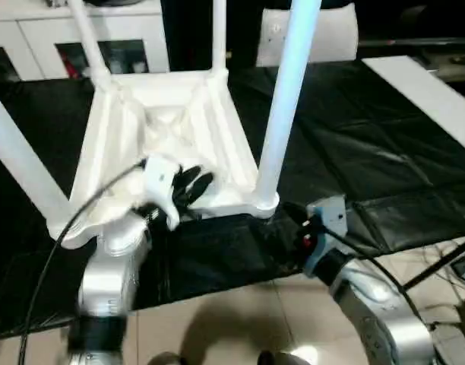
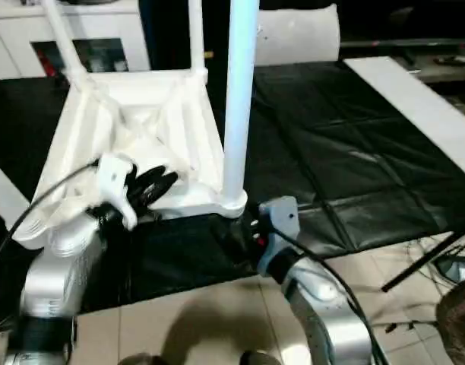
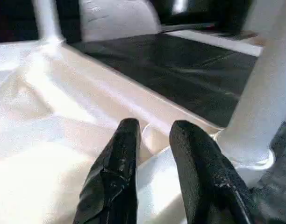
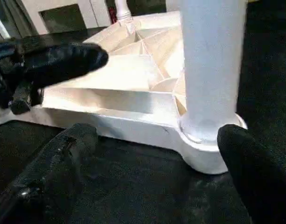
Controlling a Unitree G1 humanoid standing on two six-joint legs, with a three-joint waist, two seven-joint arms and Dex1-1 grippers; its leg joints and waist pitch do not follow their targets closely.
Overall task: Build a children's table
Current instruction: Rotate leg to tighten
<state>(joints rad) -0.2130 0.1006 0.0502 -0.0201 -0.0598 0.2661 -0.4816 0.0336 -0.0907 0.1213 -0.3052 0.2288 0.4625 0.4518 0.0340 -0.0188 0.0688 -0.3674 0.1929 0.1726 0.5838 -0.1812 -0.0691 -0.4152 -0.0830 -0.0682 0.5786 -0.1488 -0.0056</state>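
- Upside down, the white tabletop (image 1: 168, 144) lies on the black cloth (image 1: 369, 152), its ribbed underside facing up and all four corner sockets filled.
- Nearest to the robot on the tabletop's right-hand side, one leg (image 1: 282, 106) stands upright in its corner socket (image 4: 206, 140); another leg (image 1: 20, 163) rises slanted from the near left corner.
- At the tabletop's far corners, two more legs (image 1: 88, 38) (image 1: 219, 34) stand up toward the cabinets behind.
- Over the tabletop's near rim, the left gripper (image 1: 188, 185) reaches into the ribbed underside; in its wrist view the two black fingers (image 3: 115, 172) are a little apart, with nothing between them.
- Just beside the tabletop's near right corner, the right gripper (image 4: 154, 158) is down by the cloth, its fingers spread wide, one on each side of the corner socket and not touching it.
- Beyond the tabletop's far right corner, a white chair back stands behind the cloth-covered table.
- Well to the right of the tabletop, a long white board strip (image 1: 430, 91) runs along the cloth's edge.
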